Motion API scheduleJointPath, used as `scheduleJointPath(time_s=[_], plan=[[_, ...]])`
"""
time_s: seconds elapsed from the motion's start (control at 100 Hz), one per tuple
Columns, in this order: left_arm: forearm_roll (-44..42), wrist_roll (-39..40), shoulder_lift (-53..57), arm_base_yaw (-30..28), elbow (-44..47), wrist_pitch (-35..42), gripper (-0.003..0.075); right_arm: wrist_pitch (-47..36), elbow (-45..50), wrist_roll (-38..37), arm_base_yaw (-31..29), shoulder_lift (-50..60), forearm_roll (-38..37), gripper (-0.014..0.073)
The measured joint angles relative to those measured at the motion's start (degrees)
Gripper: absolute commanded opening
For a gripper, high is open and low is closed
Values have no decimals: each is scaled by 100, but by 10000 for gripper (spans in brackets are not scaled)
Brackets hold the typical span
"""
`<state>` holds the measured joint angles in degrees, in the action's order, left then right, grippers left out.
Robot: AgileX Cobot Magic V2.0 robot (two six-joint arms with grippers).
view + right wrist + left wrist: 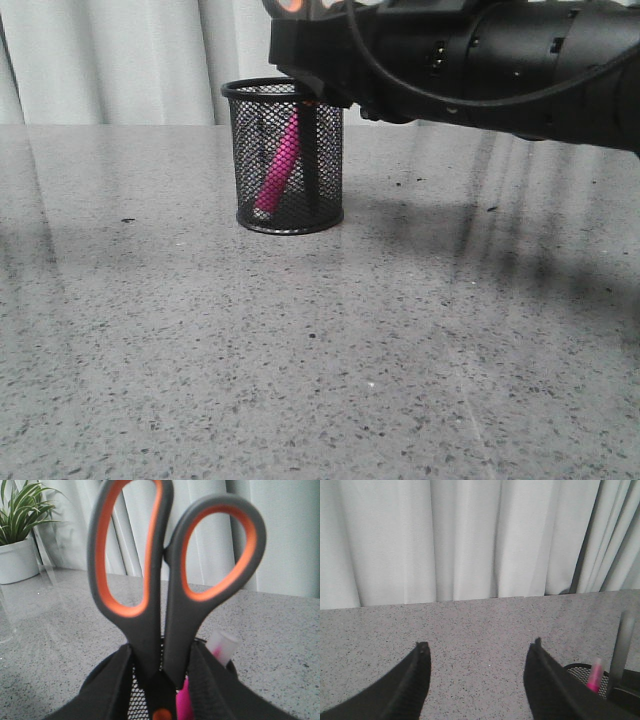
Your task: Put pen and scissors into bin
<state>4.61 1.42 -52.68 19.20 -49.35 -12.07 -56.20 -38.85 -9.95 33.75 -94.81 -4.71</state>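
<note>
One of two items is home: I see the pen [279, 168] leaning inside the mesh bin [285, 160], while my right gripper [161, 680] clamps the scissors [167, 580] blades-down into it, unreleased; my left gripper [479, 680] hangs open, empty.

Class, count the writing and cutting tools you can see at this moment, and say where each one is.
2. The short magenta-pink marker leans inside the black wire-mesh cup. The grey, orange-lined scissors are gripped by the right hand, blades pointing into the cup.

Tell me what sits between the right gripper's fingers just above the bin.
The scissors, handles up, clamped between the right gripper fingers above the bin; the right wrist view shows it.
</note>
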Motion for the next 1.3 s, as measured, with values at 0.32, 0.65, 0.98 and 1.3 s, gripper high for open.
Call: scheduleJointPath(time_s=[0.32,0.65,0.98,1.3], plan=[[0,0,0,0,0,0,375,-144,81,0,0,0,0,296],[0,0,0,0,0,0,375,-531,107,0,0,0,-9,284],[0,0,0,0,0,0,311,-444,107,231,0,607,135,-69],[-10,-204,113,0,13,-160,-20,3512,107,1089,-323,3078,1418,-54]])
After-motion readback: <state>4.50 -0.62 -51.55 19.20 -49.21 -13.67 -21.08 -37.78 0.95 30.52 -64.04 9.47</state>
